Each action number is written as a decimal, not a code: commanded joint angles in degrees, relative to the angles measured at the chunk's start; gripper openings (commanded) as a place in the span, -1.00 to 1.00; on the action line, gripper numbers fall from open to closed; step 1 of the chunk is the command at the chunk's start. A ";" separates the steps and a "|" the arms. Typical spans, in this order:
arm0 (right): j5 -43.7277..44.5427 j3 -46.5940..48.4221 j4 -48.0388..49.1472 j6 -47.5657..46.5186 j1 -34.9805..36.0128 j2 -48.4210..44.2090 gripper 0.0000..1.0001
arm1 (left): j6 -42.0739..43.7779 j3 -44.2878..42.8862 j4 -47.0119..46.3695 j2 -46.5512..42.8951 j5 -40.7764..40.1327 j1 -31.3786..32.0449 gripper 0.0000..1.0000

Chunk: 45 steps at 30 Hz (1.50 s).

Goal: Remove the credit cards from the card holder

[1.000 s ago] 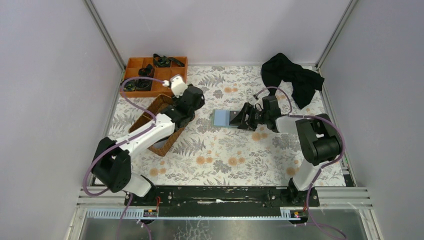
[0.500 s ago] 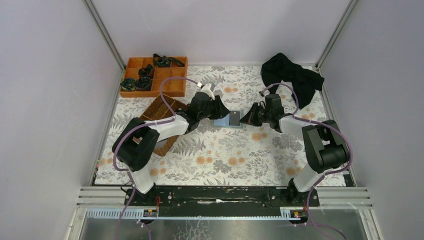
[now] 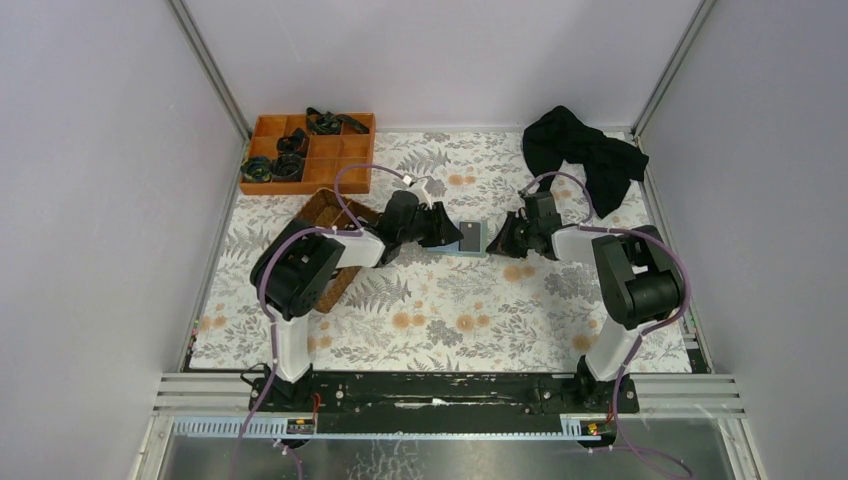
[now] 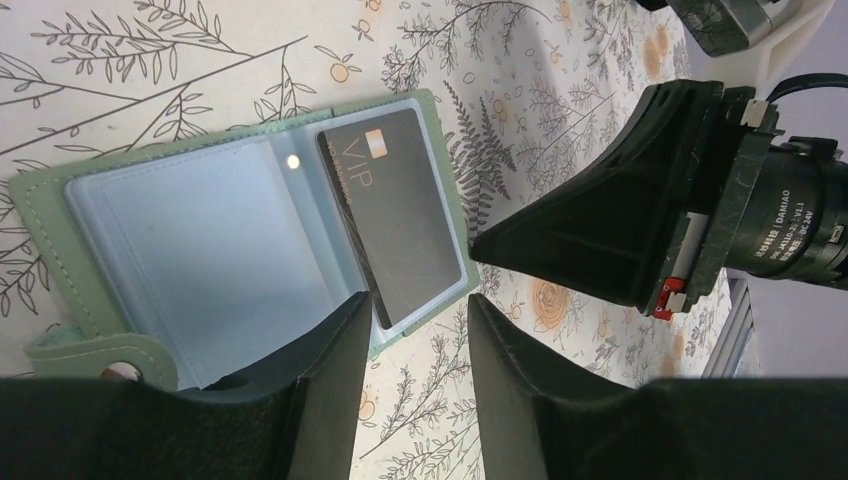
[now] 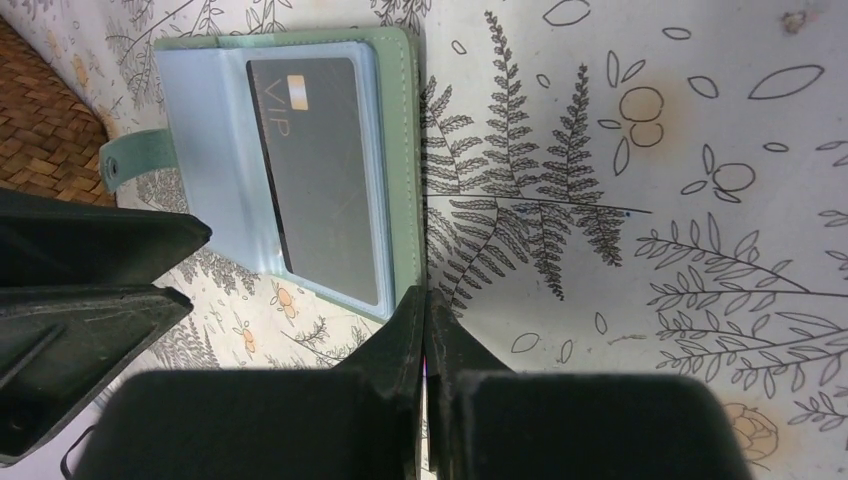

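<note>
The card holder [image 4: 200,230] lies open on the floral table, green outside and light blue inside. One dark credit card [image 4: 400,215] marked VIP sits in its right-hand slot, also seen in the top view as the dark card [image 3: 469,236]. My left gripper [image 4: 415,305] is open, its tips either side of the holder's near corner, one finger over the blue leaf. My right gripper [image 5: 425,295] is shut, its tips touching the holder's green edge [image 5: 408,180], with nothing seen between them. From above, the left gripper [image 3: 450,238] and right gripper [image 3: 492,243] face each other across the holder.
A brown wicker basket [image 3: 322,212] lies partly under the left arm. An orange divided tray [image 3: 305,150] with dark items stands at the back left. A black cloth [image 3: 585,155] is heaped at the back right. Grey walls close in both sides.
The left arm swung from the basket to the holder's left side and its jaws narrowed. The right gripper went from open to shut and now sits at the holder's right edge.
</note>
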State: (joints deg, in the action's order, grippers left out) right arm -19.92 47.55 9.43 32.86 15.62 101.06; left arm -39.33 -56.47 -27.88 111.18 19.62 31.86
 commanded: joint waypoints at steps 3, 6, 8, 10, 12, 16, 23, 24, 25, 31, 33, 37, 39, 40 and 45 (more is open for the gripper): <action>0.23 2.24 0.47 -1.09 -0.24 1.55 -1.00 | -1.03 0.13 -5.38 0.72 1.42 -1.27 -0.07; -0.82 2.09 1.00 -0.76 -0.16 2.22 -1.00 | -2.89 1.20 -8.65 2.17 3.28 -1.91 -0.08; -1.62 1.96 1.39 -0.61 -0.17 2.62 -1.00 | -3.92 0.99 -10.23 3.71 4.73 -1.99 -0.09; -2.21 1.69 1.82 -0.58 -0.14 2.74 -1.00 | -4.99 0.20 -10.91 5.36 5.64 -2.01 -0.09; -2.39 1.54 1.96 -0.74 -0.07 2.74 -1.00 | -5.66 -0.18 -11.46 6.79 5.65 -1.95 -0.09; -3.03 1.65 2.01 -0.83 -0.14 3.12 -1.00 | -5.74 -0.72 -11.61 8.35 5.60 -1.99 -0.09; -3.96 1.93 2.30 -0.72 -0.14 4.11 -1.00 | -7.45 -1.00 -13.99 10.21 7.39 -2.02 -0.09; -4.02 1.93 2.31 -0.63 -0.10 4.29 -1.00 | -8.33 -1.01 -14.97 10.47 8.24 -2.06 -0.09; -4.19 1.93 2.33 -0.61 -0.10 4.46 -1.00 | -9.64 -1.01 -16.44 10.75 9.21 -2.06 -0.09; -4.90 2.38 2.15 -0.52 0.28 5.46 -1.00 | -14.99 -1.55 -22.96 12.80 13.24 -1.97 -0.12; -4.85 2.31 2.17 -0.52 0.37 5.47 -1.00 | -14.59 -1.10 -22.55 12.21 12.48 -1.88 -0.14; -4.70 2.42 2.06 -0.82 0.31 5.14 -1.00 | -12.82 0.24 -21.17 10.54 11.68 -2.15 -0.17; -5.21 2.47 2.38 -0.56 0.34 5.48 -1.00 | -13.94 0.60 -23.49 10.57 13.04 -2.37 -0.18; -5.52 2.63 2.39 -0.50 0.37 5.86 -1.00 | -15.09 0.69 -25.12 10.76 13.99 -2.40 -0.18; -6.09 2.80 2.36 -0.37 0.41 6.78 -1.00 | -21.37 -0.09 -33.25 12.70 18.22 -2.41 -0.19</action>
State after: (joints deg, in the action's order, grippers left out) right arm -25.71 49.50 12.34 32.97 15.22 105.19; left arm -54.76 -56.16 -49.82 122.87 30.06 28.38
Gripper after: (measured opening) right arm 0.011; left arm 0.414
